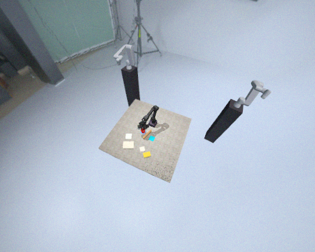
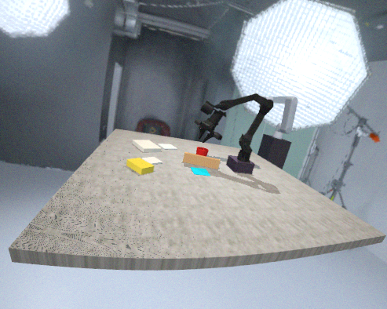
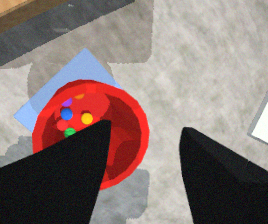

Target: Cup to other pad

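A red cup (image 1: 143, 131) (image 2: 202, 151) (image 3: 120, 135) stands upright, over a light blue pad (image 3: 85, 65) that shows past its rim in the wrist view. Several coloured marbles (image 3: 87, 118) lie inside it. The cyan pad (image 1: 152, 138) (image 2: 200, 171) lies bare on the other side of an orange bar. My gripper (image 1: 143, 128) (image 2: 210, 139) (image 3: 145, 133) is partly open and empty, pointing down above the cup. In the wrist view the left fingertip overlaps the cup's inside and the right fingertip is beyond its rim. The cup's lower left part is hidden by the left finger.
The orange bar (image 1: 147, 134) (image 2: 201, 161) (image 3: 15, 10) stands between cup and cyan pad. A cream box (image 1: 128, 144) (image 2: 146, 146), a yellow block (image 1: 146, 155) (image 2: 140, 166) and two flat white squares (image 1: 128, 136) (image 2: 152, 160) lie farther from the arm's base.
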Action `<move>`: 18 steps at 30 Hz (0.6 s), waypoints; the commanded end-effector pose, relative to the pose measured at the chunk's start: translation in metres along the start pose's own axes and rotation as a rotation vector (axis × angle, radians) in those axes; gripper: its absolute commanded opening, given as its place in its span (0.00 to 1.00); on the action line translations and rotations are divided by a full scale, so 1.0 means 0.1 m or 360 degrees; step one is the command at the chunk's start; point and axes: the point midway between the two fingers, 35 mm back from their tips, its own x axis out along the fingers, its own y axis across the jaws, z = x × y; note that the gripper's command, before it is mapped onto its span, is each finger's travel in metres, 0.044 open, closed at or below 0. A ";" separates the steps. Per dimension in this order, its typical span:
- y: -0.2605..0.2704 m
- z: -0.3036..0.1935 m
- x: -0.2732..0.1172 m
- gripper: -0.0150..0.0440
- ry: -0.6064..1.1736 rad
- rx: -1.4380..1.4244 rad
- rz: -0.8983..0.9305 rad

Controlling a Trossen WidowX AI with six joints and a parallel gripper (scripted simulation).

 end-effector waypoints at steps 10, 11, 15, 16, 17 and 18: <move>0.40 -0.29 0.05 0.50 0.0160 -0.0405 0.0526; 0.40 -0.29 0.06 0.50 0.0160 -0.0405 0.0526; 0.41 -0.29 0.11 0.50 0.0160 -0.0405 0.0526; 0.41 -0.30 0.13 0.50 0.0160 -0.0405 0.0525; 0.42 -0.30 0.14 0.50 0.0160 -0.0405 0.0525; 0.42 -0.30 0.16 0.50 0.0160 -0.0405 0.0525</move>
